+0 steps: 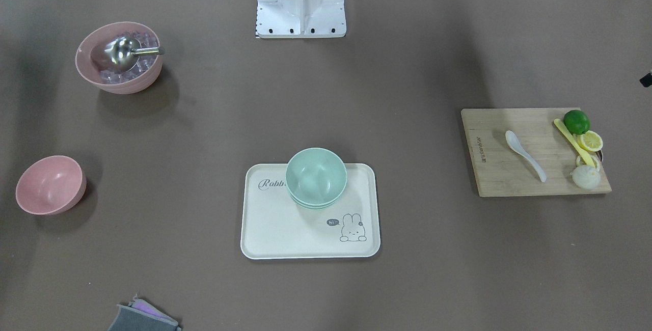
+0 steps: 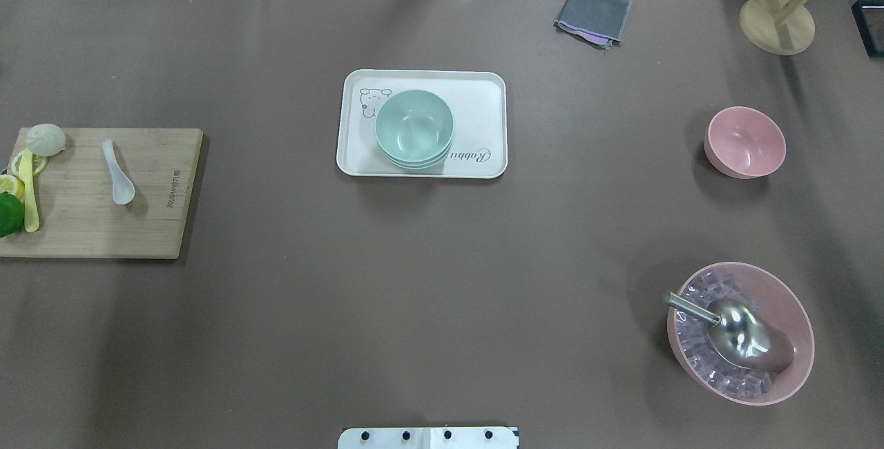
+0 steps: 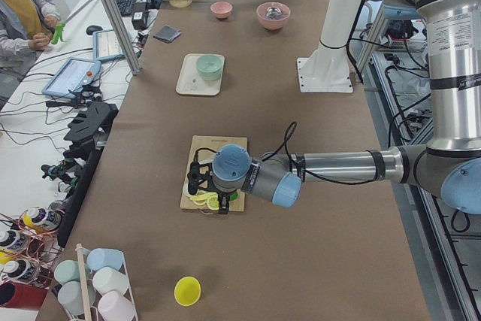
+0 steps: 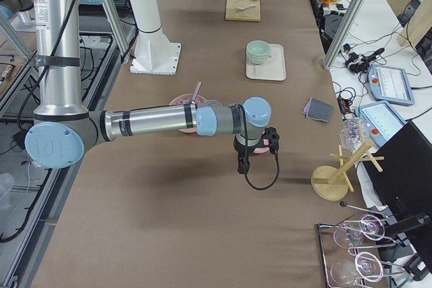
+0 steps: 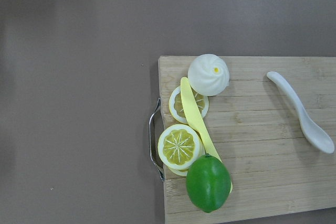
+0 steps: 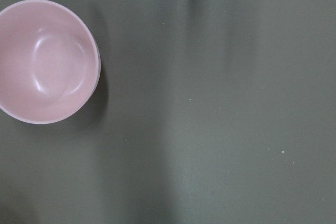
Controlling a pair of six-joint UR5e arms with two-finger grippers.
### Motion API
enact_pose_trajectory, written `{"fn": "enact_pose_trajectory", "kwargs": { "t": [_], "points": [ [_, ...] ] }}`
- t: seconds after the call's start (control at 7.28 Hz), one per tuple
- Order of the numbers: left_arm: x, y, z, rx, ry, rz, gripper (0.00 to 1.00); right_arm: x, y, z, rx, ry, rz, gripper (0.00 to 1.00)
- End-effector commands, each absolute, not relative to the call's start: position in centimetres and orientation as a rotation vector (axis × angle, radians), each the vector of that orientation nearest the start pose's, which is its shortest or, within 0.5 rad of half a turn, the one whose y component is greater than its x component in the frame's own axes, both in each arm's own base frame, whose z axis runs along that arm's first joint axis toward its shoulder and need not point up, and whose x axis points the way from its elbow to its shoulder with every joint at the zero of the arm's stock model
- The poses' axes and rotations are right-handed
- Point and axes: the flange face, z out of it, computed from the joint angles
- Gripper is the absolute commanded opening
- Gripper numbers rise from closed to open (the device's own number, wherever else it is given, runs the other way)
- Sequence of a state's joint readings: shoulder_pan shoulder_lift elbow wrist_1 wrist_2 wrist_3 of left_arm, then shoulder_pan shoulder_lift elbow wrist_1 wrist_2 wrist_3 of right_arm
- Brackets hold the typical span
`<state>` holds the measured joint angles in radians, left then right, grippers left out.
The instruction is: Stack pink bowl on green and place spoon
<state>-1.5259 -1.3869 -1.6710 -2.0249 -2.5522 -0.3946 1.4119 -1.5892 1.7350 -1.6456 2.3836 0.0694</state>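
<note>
A small empty pink bowl stands alone on the brown table; it also shows in the overhead view and the right wrist view. Stacked green bowls sit on a cream rabbit tray at the table's middle. A white spoon lies on a wooden cutting board, also in the left wrist view. My left gripper hangs over the board's fruit end. My right gripper hangs beside the pink bowl. Both are open.
A lime, lemon slices, a yellow knife and a white bun lie on the board. A large pink bowl holds ice and a metal scoop. A grey cloth and a wooden stand are at the far edge.
</note>
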Motion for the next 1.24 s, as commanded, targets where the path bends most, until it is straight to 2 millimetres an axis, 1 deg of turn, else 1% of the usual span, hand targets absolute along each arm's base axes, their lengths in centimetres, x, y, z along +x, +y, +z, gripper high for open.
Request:
{"fn": "enact_pose_trajectory", "kwargs": {
  "t": [0.0, 0.14, 0.27, 0.41, 0.55, 0.69, 0.82, 0.96, 1.1],
  "points": [
    [-2.5, -42.4, 63.2, 0.104, 1.028, -0.182, 0.98, -4.7, -49.5, 58.3, -0.032, -0.81, -0.175, 1.0],
    [-2.3, -42.6, 63.0, 0.092, 1.028, -0.207, 0.98, -6.4, -50.6, 57.4, -0.031, -0.812, -0.197, 1.0],
    [-0.8, -43.6, 63.5, 0.077, 1.01, -0.185, 0.98, -8.0, -53.4, 56.4, -0.026, -0.81, -0.21, 1.0],
    [1.1, -45.9, 64.0, 0.074, 0.963, -0.163, 0.98, -9.3, -56.0, 56.1, -0.035, -0.795, -0.195, 0.99],
    [2.0, -47.0, 64.3, 0.069, 0.966, -0.143, 0.98, -10.6, -57.7, 57.6, 0.013, -0.804, -0.198, 0.98],
    [4.0, -47.1, 63.7, 0.054, 0.98, -0.103, 0.98, -11.2, -58.5, 60.2, 0.07, -0.831, -0.132, 0.95],
    [4.0, -47.2, 63.2, 0.06, 0.984, -0.104, 0.98, -14.1, -58.1, 60.4, 0.063, -0.834, -0.057, 0.94],
    [4.1, -47.2, 62.8, 0.062, 0.988, -0.106, 0.98, -16.2, -57.8, 60.6, 0.056, -0.799, -0.049, 0.94],
    [4.1, -47.2, 62.8, 0.062, 0.987, -0.105, 0.98, -17.0, -57.6, 60.7, 0.049, -0.798, -0.06, 0.91]
  ]
}}
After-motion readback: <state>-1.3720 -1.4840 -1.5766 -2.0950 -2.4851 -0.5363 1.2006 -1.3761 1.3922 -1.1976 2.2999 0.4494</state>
